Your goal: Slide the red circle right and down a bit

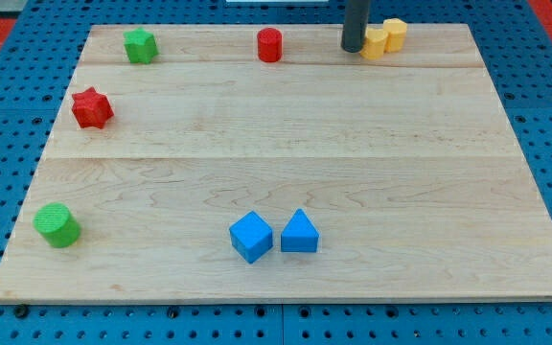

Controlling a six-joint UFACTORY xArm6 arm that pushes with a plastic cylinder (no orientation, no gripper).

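The red circle [269,45] stands near the board's top edge, a little left of centre. My tip [353,48] is to its right, well apart from it, and sits right beside two yellow blocks [383,38] at the top of the view. The rod comes down from the view's top edge.
A green star-like block [140,45] is at the top left. A red star [92,107] lies below it. A green circle [57,225] is at the bottom left. A blue cube [251,237] and a blue triangle-like block [299,233] sit together at the bottom centre. The wooden board [286,153] lies on a blue pegboard.
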